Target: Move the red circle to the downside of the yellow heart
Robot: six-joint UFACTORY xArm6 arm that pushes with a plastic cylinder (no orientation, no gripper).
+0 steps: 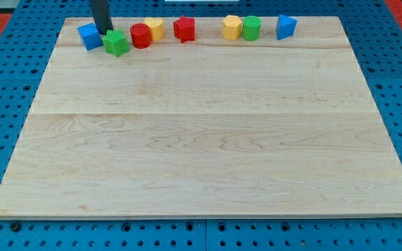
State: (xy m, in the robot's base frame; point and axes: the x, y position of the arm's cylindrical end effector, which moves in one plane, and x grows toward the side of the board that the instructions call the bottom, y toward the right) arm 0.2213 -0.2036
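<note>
The red circle [140,35] sits near the board's top edge, left of centre. A yellow block [155,28] touches its upper right side. A second yellow block [232,27] sits further right along the top, next to a green circle [250,28]. The yellow block touching the red circle is the heart. My tip [105,33] is at the top left, between a blue cube [89,35] and a green star [116,42], about one block's width left of the red circle.
A red star [184,28] sits between the two yellow blocks. A blue triangle [285,26] is at the top right. All blocks line the top edge of the wooden board [201,139], which lies on a blue perforated table.
</note>
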